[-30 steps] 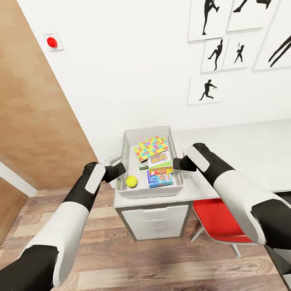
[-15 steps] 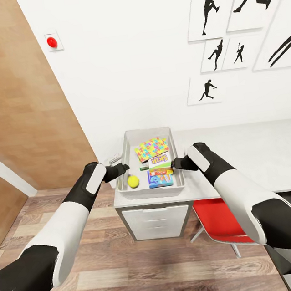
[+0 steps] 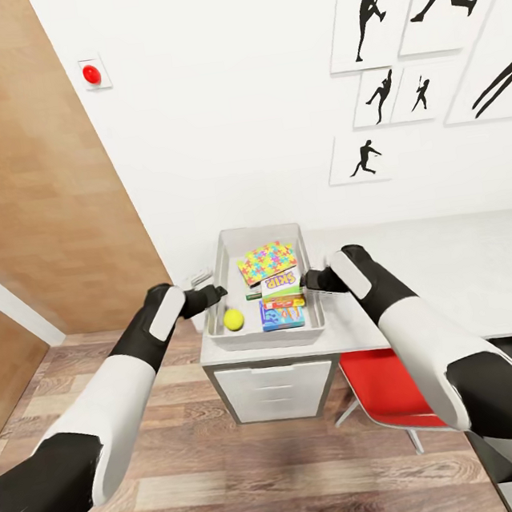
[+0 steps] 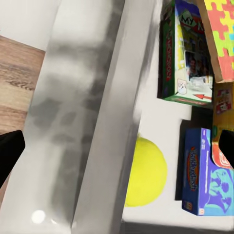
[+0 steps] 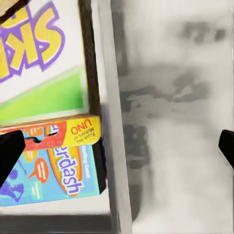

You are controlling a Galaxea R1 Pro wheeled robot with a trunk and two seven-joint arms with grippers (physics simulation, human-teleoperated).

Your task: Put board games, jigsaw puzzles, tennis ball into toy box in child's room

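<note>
The grey toy box point(image 3: 257, 230) stands on the desk's left end. Inside lie a colourful jigsaw puzzle point(image 3: 266, 261), a Skip-Bo box point(image 3: 281, 283), a UNO pack point(image 3: 282, 302), a blue game box point(image 3: 283, 317) and the yellow tennis ball point(image 3: 233, 319). My left gripper point(image 3: 215, 294) is open astride the box's left wall point(image 4: 105, 122), with the ball point(image 4: 146, 170) just inside. On the opposite side, my right gripper point(image 3: 309, 281) is open astride the right wall point(image 5: 109, 122), beside the UNO pack point(image 5: 73, 131).
The white desk point(image 3: 451, 263) runs to the right along the wall, with drawers point(image 3: 278, 390) under the box and a red chair point(image 3: 379, 393) beside them. A small grey object point(image 3: 200, 279) lies left of the box. A wood panel point(image 3: 38, 196) rises at the left.
Both grippers have crept slightly up and inward onto the box's side walls. The box's near end and its contents have shifted a little.
</note>
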